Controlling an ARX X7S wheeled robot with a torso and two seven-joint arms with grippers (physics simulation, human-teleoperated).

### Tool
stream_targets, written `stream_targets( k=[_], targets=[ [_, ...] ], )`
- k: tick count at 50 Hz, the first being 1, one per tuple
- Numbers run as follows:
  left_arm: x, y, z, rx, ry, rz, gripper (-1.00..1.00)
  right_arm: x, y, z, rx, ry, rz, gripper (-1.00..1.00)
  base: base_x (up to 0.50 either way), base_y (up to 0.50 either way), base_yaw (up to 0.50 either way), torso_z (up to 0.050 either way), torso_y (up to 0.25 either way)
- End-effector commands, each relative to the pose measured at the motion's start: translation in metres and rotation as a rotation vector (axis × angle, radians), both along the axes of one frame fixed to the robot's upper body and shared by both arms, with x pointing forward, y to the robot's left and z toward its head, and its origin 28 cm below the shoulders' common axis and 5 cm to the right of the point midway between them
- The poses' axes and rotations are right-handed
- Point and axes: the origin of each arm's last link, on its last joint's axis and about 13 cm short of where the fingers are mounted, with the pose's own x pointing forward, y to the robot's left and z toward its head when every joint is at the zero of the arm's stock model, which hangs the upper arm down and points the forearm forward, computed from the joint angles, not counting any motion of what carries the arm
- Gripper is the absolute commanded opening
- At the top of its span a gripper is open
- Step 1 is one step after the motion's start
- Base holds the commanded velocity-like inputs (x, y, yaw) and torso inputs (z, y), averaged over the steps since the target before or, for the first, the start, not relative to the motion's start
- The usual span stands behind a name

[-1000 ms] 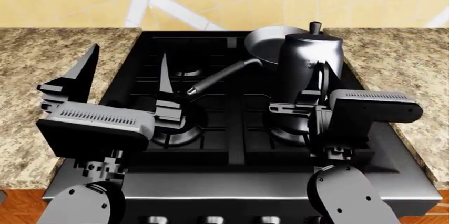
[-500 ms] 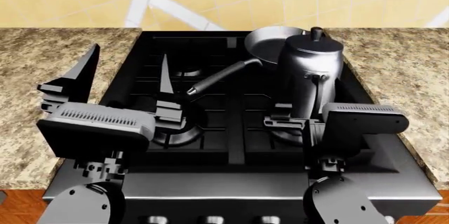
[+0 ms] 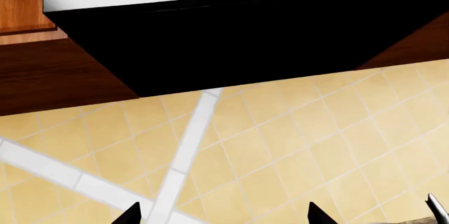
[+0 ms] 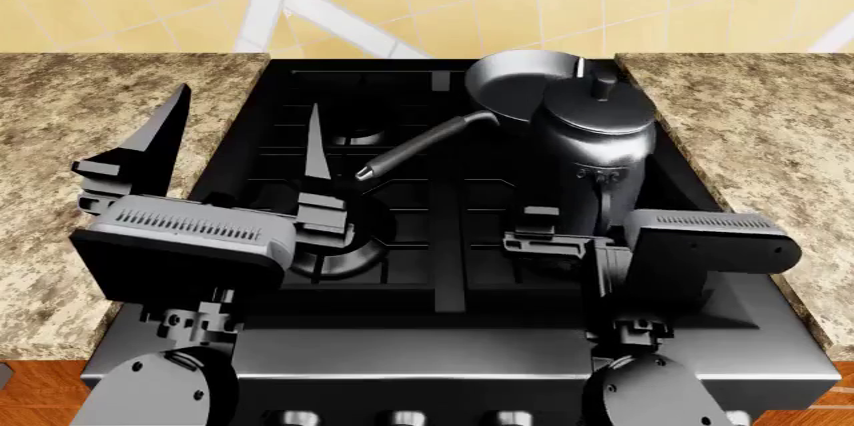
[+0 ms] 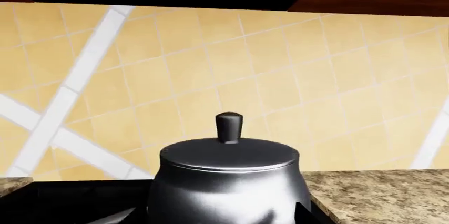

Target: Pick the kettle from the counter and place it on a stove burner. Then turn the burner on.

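The kettle [image 4: 595, 151] has dropped onto the front-right burner [image 4: 541, 258]; right gripper [image 4: 603, 214] appears open and off its handle.

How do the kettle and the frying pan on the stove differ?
The kettle is tall, lidded, with a black knob on top; the frying pan is shallow and open. The pan has a long handle reaching toward the stove's middle; the kettle's thin handle runs down its side. Both are shiny metal on the black grates.
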Motion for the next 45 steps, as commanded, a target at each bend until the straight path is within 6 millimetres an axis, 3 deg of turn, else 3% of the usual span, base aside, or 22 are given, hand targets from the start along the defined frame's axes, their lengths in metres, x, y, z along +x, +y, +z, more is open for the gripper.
stream_targets(
  k=[1, 21, 35, 45],
  targets=[
    [0.000, 0.000, 0.000, 0.000, 0.001, -0.001, 1.00, -0.008, 0.001, 0.004, 0.004, -0.018, 0.012, 1.00, 0.00, 0.00, 0.00, 0.000, 0.000],
    [-0.001, 0.000, 0.000, 0.001, -0.002, 0.000, 1.00, -0.024, 0.005, 0.014, 0.009, -0.063, 0.038, 1.00, 0.00, 0.00, 0.00, 0.000, 0.000],
    [-0.003, 0.001, 0.004, -0.008, -0.018, 0.009, 1.00, -0.039, -0.006, 0.018, -0.010, -0.057, 0.054, 1.00, 0.00, 0.00, 0.00, 0.000, 0.000],
    [-0.006, 0.002, 0.007, -0.021, -0.033, 0.009, 1.00, -0.041, -0.009, 0.017, -0.010, -0.022, 0.062, 1.00, -0.50, 0.00, 0.00, 0.000, 0.000]
  ],
)
